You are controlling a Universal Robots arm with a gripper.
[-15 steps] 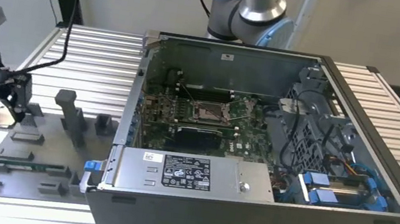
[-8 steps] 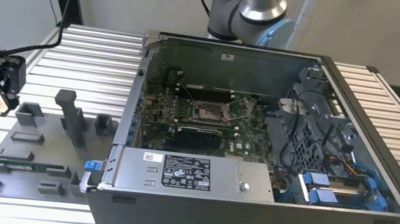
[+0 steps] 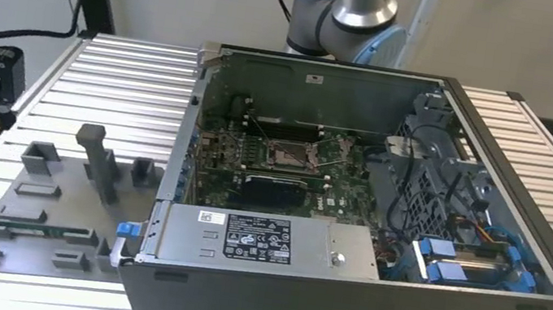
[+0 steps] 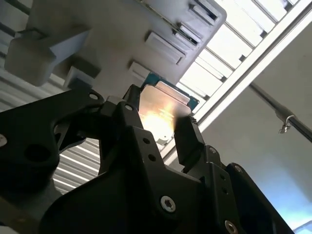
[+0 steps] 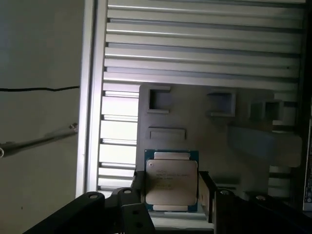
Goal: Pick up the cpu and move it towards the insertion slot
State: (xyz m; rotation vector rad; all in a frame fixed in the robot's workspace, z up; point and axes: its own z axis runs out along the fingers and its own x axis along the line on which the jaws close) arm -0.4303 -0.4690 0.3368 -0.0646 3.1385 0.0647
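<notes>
cpu [image 5: 171, 178] clamped in my gripper [image 5: 171, 185], well apart from the insertion slot [image 3: 288, 154].
My jaws are closed on two opposite cpu edges, silvery top showing in both wrist views, gray fixture plate [image 5: 195, 122] behind it. In the exterior view I'm at the exterior view's left; the slot sits inside the open computer case [image 3: 473, 308].

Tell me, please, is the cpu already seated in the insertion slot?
No, in the first wrist view the cpu sits clamped in the tool, with the grey parts tray behind it.
</notes>
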